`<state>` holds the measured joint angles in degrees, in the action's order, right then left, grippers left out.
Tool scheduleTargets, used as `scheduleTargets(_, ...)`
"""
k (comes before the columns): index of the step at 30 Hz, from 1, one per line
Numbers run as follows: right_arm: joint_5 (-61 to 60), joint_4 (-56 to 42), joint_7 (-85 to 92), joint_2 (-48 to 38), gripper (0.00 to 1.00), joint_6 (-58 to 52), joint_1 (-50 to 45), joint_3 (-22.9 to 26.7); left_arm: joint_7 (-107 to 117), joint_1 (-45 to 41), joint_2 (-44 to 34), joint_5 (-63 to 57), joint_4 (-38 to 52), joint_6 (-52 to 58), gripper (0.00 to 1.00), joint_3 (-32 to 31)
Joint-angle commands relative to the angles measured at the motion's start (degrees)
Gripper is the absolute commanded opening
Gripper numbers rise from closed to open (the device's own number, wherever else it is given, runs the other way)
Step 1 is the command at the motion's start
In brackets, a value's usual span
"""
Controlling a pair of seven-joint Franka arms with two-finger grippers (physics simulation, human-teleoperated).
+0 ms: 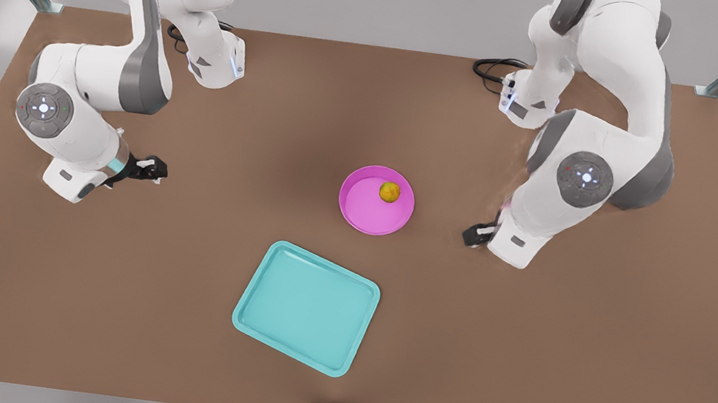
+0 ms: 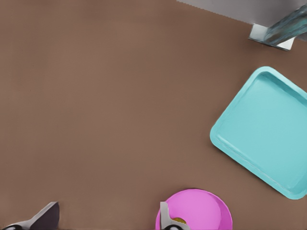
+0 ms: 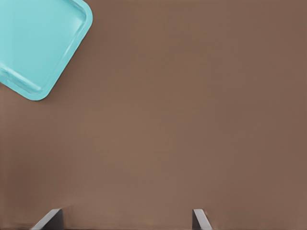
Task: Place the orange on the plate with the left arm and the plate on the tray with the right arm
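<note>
**Orange on plate, plate off the tray**

The orange [image 1: 390, 192] sits inside the pink plate [image 1: 364, 213], near its rim. The plate rests on the brown table [image 1: 518, 361], just apart from the teal tray [image 1: 307, 307], which lies bare. The left gripper [image 1: 476, 234] hangs beside the plate at the front view's right, its fingers [image 2: 45, 218] spread wide and released. The right gripper [image 1: 152, 169] hovers well apart at the front view's left, likewise spread and holding nothing.
</note>
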<state>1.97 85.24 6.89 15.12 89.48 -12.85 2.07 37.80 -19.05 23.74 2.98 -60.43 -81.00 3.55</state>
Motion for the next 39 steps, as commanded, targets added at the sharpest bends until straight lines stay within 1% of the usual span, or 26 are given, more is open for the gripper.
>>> scheduleTargets(1,-9.78,-0.25,-5.90,4.47,1.00,2.17,-4.01,-0.32,-8.53,2.71,-3.97,0.19,1.10,19.38,1.00,2.69)
scheduleTargets(2,-12.34,-0.61,-14.09,7.29,1.00,6.75,-7.53,-0.49,-11.34,3.84,-5.72,1.24,1.81,20.53,1.00,3.04)
scheduleTargets(3,-14.36,-0.61,-22.26,8.87,1.00,10.36,-10.08,-2.33,-18.54,7.01,-8.35,3.53,1.89,21.59,1.00,2.87)
scheduleTargets(4,-15.16,-0.61,-29.89,10.10,1.00,14.13,-13.32,-3.74,-19.96,7.36,-11.95,3.00,1.28,20.72,1.00,2.43)
scheduleTargets(5,-15.16,-0.61,-37.55,11.33,1.00,17.91,-17.63,-4.35,-22.85,10.78,-16.27,3.53,-3.28,16.32,1.00,1.91)
scheduleTargets(6,-15.24,-0.61,-41.15,12.56,1.00,21.51,-19.22,-6.02,-24.18,10.88,-16.36,3.44,-3.56,15.96,1.00,1.90)
scheduleTargets(7,-15.33,-0.61,-44.94,14.58,1.00,26.87,-22.47,-6.38,-24.27,10.97,-15.48,3.53,-3.38,15.87,1.00,1.90)
scheduleTargets(8,-15.51,0.53,-45.30,15.29,1.00,30.74,-23.71,-6.38,-24.36,11.32,-15.48,3.79,-3.21,15.96,1.00,1.90)
scheduleTargets(10,-16.12,6.33,-44.60,14.94,1.00,37.51,-23.80,-6.56,-24.18,11.41,-13.72,6.16,-2.76,15.96,1.00,2.78)
scheduleTargets(11,-16.12,9.85,-44.42,14.59,1.00,42.61,-23.71,-8.14,-23.39,11.23,-13.81,6.69,-2.68,16.05,1.00,2.87)
scheduleTargets(14,-16.12,13.72,-44.34,15.12,1.00,47.10,-23.80,-8.66,-23.65,11.14,-13.28,6.34,-1.53,16.05,1.00,2.52)
scheduleTargets(16,-16.21,14.51,-43.37,15.20,1.00,47.37,-23.71,-8.66,-24.18,11.23,-13.55,6.69,-1.54,16.05,1.00,2.61)
scheduleTargets(17,-16.56,15.73,-43.37,15.64,1.00,49.55,-23.62,-8.66,-24.18,11.32,-13.28,6.25,-1.62,15.96,1.00,2.69)
scheduleTargets(20,-17.44,15.57,-43.37,17.23,1.00,50.44,-23.71,-8.66,-24.09,11.23,-13.28,6.25,-1.97,16.22,1.00,2.78)
scheduleTargets(24,-17.44,15.92,-43.46,17.84,1.00,49.65,-24.94,-8.66,-24.01,11.23,-13.37,6.17,-1.97,16.58,1.00,2.78)
scheduleTargets(27,-17.44,16.18,-43.46,19.25,1.00,48.95,-25.20,-8.66,-24.09,11.32,-13.37,5.37,-1.89,16.14,1.00,3.93)
scheduleTargets(31,-17.44,16.80,-43.37,19.51,1.00,46.14,-25.20,-8.66,-23.92,11.23,-13.46,5.37,-2.15,16.40,1.00,3.93)
scheduleTargets(39,-17.53,15.74,-41.26,23.47,1.00,46.57,-26.52,-8.93,-24.09,11.32,-12.93,5.20,-2.24,15.17,1.00,4.01)
